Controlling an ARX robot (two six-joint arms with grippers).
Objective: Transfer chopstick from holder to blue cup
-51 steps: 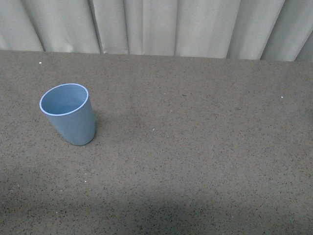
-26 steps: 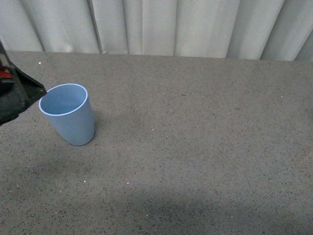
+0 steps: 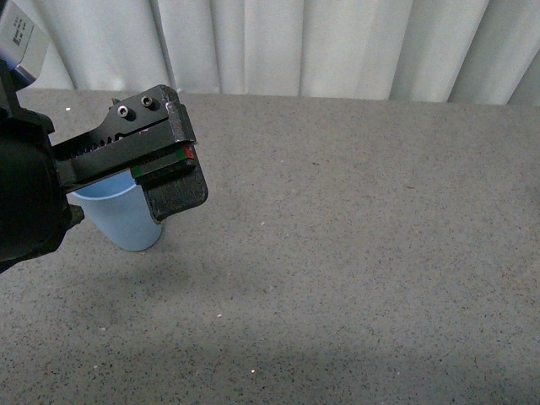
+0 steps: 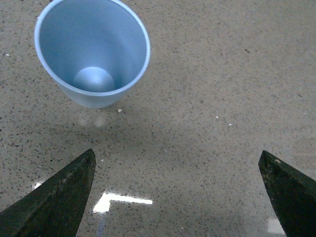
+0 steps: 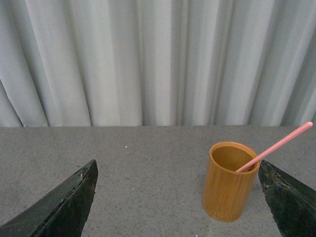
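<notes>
The blue cup (image 3: 126, 221) stands upright on the table at the left; my left arm hides its rim in the front view. In the left wrist view the cup (image 4: 94, 54) is empty and lies ahead of my open, empty left gripper (image 4: 177, 153), which hovers above the table. My left gripper (image 3: 173, 169) also shows in the front view, over the cup. In the right wrist view one pink chopstick (image 5: 276, 145) leans out of a bamboo holder (image 5: 229, 187). My right gripper (image 5: 177, 163) is open and empty, short of the holder.
The grey speckled table (image 3: 354, 253) stretches to the right of the cup. A pale pleated curtain (image 3: 321, 42) hangs along its far edge. The holder and the right arm are out of the front view.
My left arm has come in from the left edge of the front view and now reaches over the blue cup, covering its rim. The cup has not moved.
</notes>
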